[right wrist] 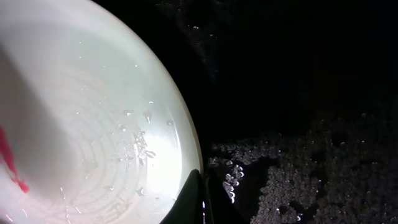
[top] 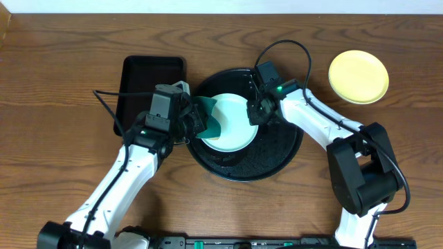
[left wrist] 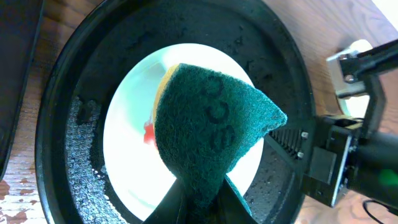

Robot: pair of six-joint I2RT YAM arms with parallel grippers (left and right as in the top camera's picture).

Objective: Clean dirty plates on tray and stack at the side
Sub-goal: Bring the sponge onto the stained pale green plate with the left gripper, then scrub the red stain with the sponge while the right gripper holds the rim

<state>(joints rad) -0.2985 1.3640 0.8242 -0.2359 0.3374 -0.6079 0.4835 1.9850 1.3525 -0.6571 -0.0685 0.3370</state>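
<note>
scrubbing step: left gripper (left wrist: 199,202) clamps the green scouring sponge (left wrist: 211,124) over the mint plate (left wrist: 127,162) in the round tray (top: 277,162); right gripper (right wrist: 198,200) pinches its rim. next likely calls for pressing the sponge onto the red smear (left wrist: 149,134) beneath.

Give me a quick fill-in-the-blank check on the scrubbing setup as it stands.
The left gripper grips a dark ____ scouring sponge.
The pale mint-green round plate, inside the large round black tray, bears a ____ smear.
The right gripper is shut on that plate's ____.
The second round plate, on bare wooden tabletop outside the tray, is ____.
Missing: green; red; rim; yellow.
</note>
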